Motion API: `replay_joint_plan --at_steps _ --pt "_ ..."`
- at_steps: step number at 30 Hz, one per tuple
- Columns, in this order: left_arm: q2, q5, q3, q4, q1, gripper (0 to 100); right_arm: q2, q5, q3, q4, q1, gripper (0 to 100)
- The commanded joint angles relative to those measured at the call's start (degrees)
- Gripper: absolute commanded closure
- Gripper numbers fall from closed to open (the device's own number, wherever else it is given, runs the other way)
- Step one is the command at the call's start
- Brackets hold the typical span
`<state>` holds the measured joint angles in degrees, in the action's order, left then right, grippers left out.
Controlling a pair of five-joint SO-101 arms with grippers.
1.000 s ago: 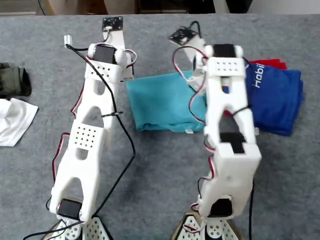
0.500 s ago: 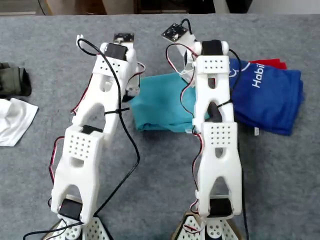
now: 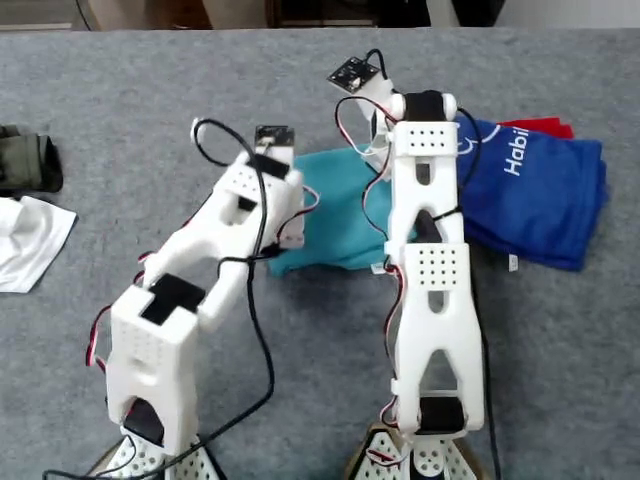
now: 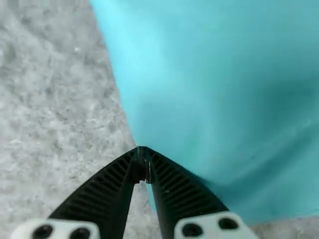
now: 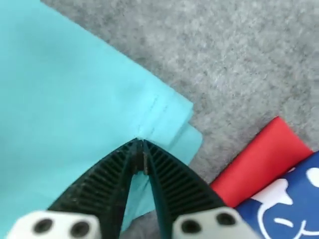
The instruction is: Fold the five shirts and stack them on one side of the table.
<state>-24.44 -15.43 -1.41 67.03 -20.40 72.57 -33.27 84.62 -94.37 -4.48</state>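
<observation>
- Where the left gripper [image 4: 143, 152] meets the teal shirt [image 3: 340, 215], its two black fingers are pressed together on the shirt's side edge, with cloth to one side and grey felt to the other.
- The right gripper [image 5: 140, 144] is likewise pinched together on the teal shirt, just inside a stitched hem corner.
- In the high view the teal shirt lies near table centre, slightly toward 12 o'clock, between the two arms. Its 6 o'clock edge is rumpled and its 9 o'clock side is covered by the left arm [image 3: 200, 270].
- The blue shirt [image 3: 545, 195] lies at 2 to 3 o'clock, folded, on top of the red shirt [image 3: 548, 126], which shows as a strip along the blue one's 12 o'clock edge.
- In the right wrist view a narrow strip of felt separates the teal hem corner from the red shirt's corner.
- The right arm [image 3: 430, 260] hides the gap between teal and blue in the high view, so contact there cannot be told.
- The white shirt [image 3: 30, 240] lies at 9 o'clock against the table edge, with the dark olive shirt [image 3: 25, 162] just beyond it toward 10 o'clock. Both are well apart from the teal shirt.
- On the table [image 3: 100, 90], a broad band of grey felt runs along the 12 o'clock side, and another stretches from the white shirt to the left arm.
- Grey felt also shows at 6 o'clock between the two arm bases.
</observation>
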Motion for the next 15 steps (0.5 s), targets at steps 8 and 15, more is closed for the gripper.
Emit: replay_joint_plan --at_steps 8,15 --pt "3.12 1.05 -6.51 -2.11 -0.26 98 -0.48 -1.32 2.68 1.85 1.98 99.5" --pt "16.48 2.02 -7.74 -0.70 -0.26 98 -6.55 -0.62 11.30 -8.26 2.07 99.5"
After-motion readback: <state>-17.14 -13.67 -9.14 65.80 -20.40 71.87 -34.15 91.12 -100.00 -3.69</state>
